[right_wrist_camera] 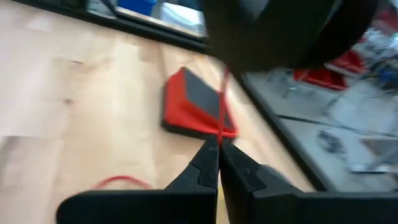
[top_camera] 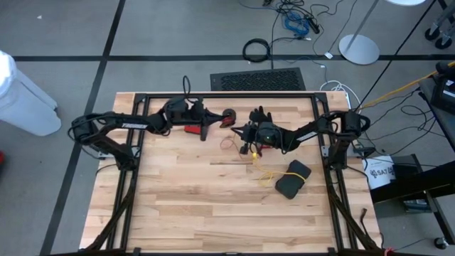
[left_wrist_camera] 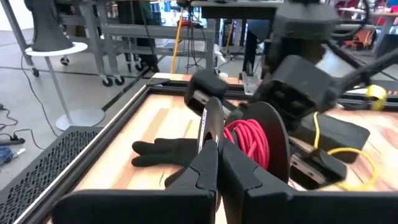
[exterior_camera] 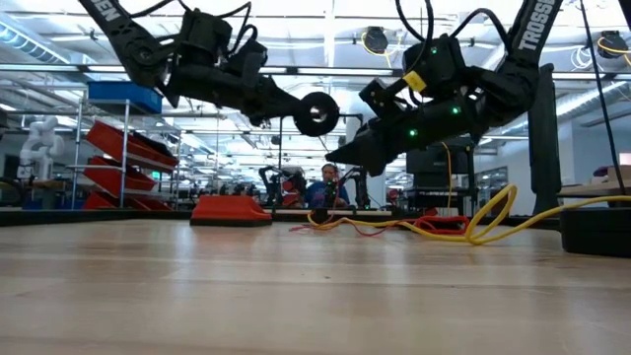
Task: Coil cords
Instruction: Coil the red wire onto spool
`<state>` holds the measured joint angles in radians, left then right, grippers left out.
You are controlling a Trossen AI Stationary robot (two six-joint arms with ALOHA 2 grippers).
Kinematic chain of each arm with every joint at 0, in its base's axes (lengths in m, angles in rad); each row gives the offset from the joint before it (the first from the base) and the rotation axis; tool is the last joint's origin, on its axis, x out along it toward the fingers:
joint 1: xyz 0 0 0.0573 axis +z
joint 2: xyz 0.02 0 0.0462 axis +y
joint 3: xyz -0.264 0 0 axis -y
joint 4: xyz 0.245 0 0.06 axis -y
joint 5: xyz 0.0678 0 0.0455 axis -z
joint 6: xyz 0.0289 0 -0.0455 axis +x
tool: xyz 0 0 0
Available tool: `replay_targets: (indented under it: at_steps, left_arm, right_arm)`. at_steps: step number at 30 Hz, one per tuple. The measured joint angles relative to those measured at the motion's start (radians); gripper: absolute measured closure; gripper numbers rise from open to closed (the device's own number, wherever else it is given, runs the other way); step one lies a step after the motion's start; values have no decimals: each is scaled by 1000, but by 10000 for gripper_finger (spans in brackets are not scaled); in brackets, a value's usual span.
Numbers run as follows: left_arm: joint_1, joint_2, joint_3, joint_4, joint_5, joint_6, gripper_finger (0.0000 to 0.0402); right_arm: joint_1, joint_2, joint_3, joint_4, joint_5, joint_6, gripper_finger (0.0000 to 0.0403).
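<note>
Wooden table (top_camera: 185, 206): left end effector (left_wrist_camera: 214, 163) closed on the black reel (left_wrist_camera: 273, 140) of red cord (left_wrist_camera: 249, 142), aloft; right end effector (right_wrist_camera: 219, 149) pinches the strand. Risk: tension could snap or unspool it.

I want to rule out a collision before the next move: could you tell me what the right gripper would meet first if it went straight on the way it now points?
Probably the red pad: in the right wrist view it lies straight ahead of the shut right gripper, which pinches the red cord. The black reel hangs nearer, seemingly above that line; depth is unclear.
</note>
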<state>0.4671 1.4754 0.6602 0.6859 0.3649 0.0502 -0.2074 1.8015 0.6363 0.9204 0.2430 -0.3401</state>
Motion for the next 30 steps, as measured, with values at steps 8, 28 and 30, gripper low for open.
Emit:
replay_targets:
  at_steps: [8, 28, 30]
  left_arm:
    - [0, -56, -13, -4, 7, 12, 395]
    - [0, -107, -13, -138, 5, 86, 395]
    - [0, -121, -13, -157, 4, 92, 395]
  right_arm:
    - [-9, 1, -1, -38, -136, 70, 402]
    - [-8, 1, -2, -174, -250, 94, 403]
    - [-8, 1, -2, -190, -252, 92, 403]
